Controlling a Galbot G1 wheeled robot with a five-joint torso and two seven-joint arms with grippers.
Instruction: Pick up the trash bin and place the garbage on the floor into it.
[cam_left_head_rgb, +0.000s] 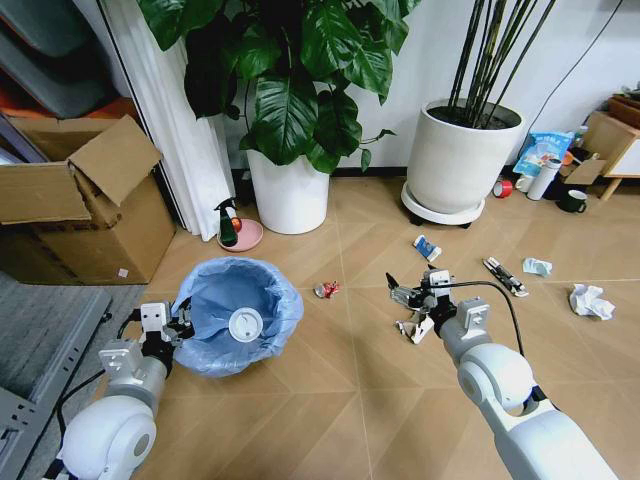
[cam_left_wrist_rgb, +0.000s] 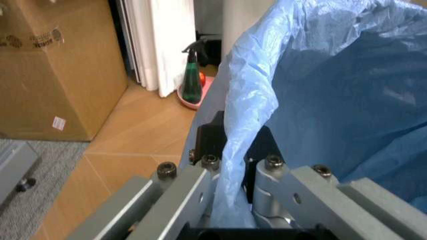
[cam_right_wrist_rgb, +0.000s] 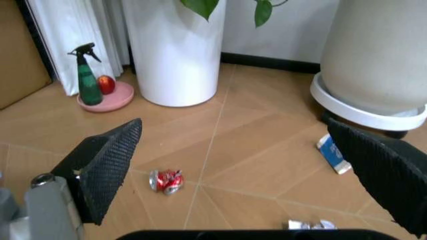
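Note:
The trash bin (cam_left_head_rgb: 238, 315), lined with a ruffled light-blue bag, is at the left, and a white round disc (cam_left_head_rgb: 245, 324) lies inside it. My left gripper (cam_left_head_rgb: 172, 330) is shut on its near rim; the left wrist view shows the fingers (cam_left_wrist_rgb: 200, 180) clamping the bag's edge (cam_left_wrist_rgb: 243, 115). My right gripper (cam_left_head_rgb: 410, 306) hangs open and holds nothing above the floor (cam_left_head_rgb: 350, 380). Garbage lies around it: a crushed red can (cam_left_head_rgb: 326, 289) (cam_right_wrist_rgb: 166, 181), a blue-white wrapper (cam_left_head_rgb: 427, 247) (cam_right_wrist_rgb: 331, 152), a dark wrapper (cam_left_head_rgb: 505, 276) and a crumpled white paper wad (cam_left_head_rgb: 590, 300).
Two large white plant pots (cam_left_head_rgb: 290, 190) (cam_left_head_rgb: 458, 155) stand at the back. A green spray bottle on a pink dish (cam_left_head_rgb: 236, 230) and an open cardboard box (cam_left_head_rgb: 85, 200) are at the left. A red tape roll (cam_left_head_rgb: 503, 187) and cups (cam_left_head_rgb: 572, 200) sit far right.

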